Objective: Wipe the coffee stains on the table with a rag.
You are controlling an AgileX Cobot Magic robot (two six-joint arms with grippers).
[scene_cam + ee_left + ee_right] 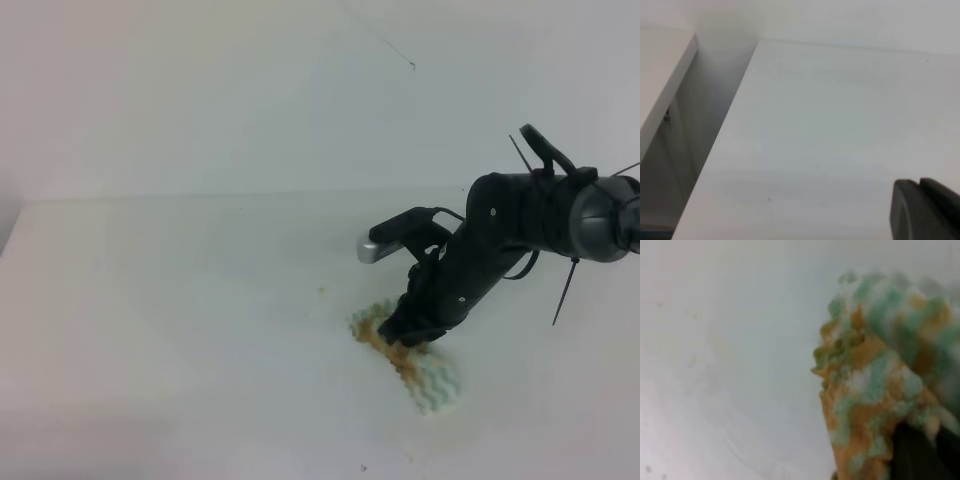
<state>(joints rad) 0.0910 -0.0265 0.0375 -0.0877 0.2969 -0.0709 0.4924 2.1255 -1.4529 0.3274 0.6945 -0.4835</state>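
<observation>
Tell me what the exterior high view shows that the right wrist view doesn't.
Only the exterior high view: part of the right arm, the right gripper pressing the rag onto the table, and a tiny tan speck. Only the right wrist view: close detail of orange-brown staining soaked through the rag's green waves, and faint smear marks. Both: rag and white table.

white table (180,300), rag (430,385) white w/ green waves, orange-brown stains
</observation>
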